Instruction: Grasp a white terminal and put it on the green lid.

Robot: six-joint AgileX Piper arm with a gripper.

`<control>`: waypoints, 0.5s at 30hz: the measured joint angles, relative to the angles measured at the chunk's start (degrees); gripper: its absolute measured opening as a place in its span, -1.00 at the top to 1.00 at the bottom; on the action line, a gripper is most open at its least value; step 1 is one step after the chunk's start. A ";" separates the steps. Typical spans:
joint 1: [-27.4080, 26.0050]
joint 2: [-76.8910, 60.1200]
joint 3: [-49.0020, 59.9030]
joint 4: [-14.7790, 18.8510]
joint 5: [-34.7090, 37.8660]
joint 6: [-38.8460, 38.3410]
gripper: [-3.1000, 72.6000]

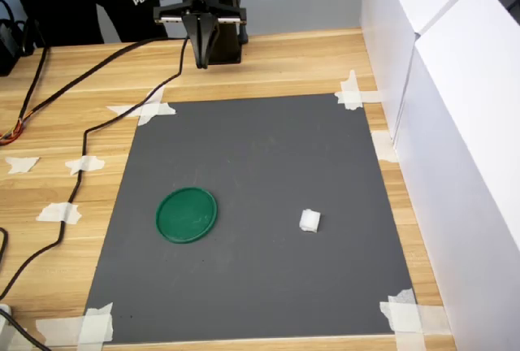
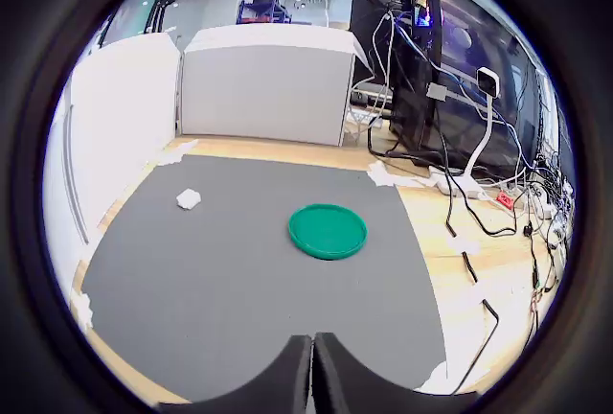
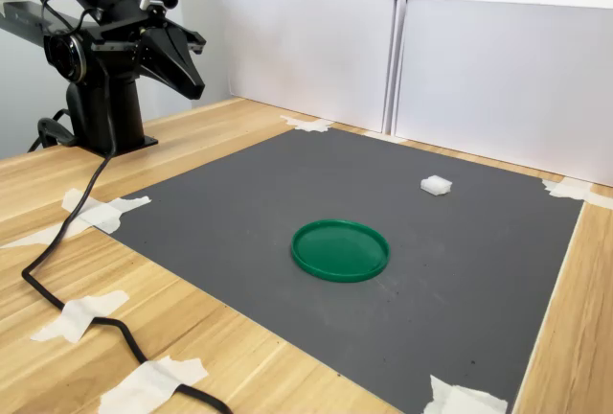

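A dark grey mat (image 1: 268,205) is taped at its corners to a wooden table (image 1: 276,62), with white panels (image 3: 460,59) standing along its edge. The green lid (image 1: 187,214) lies on the mat, the white terminal (image 1: 309,220) well apart to its right in the first exterior view. The gripper (image 1: 201,62) hangs above the table's far edge, jaws pressed together, holding nothing. Black cables (image 1: 81,136) trail across the wood.

One white terminal (image 1: 309,220) and one green lid (image 1: 187,214) lie on one grey mat (image 1: 260,148). One gripper (image 1: 201,62) hangs at the far edge.
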 joint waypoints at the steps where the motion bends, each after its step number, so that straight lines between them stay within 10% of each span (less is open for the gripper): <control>1: 0.00 2.20 -1.25 -0.07 0.07 0.00 0.96; 15: 0.00 30.39 -22.72 0.07 5.71 -0.10 0.96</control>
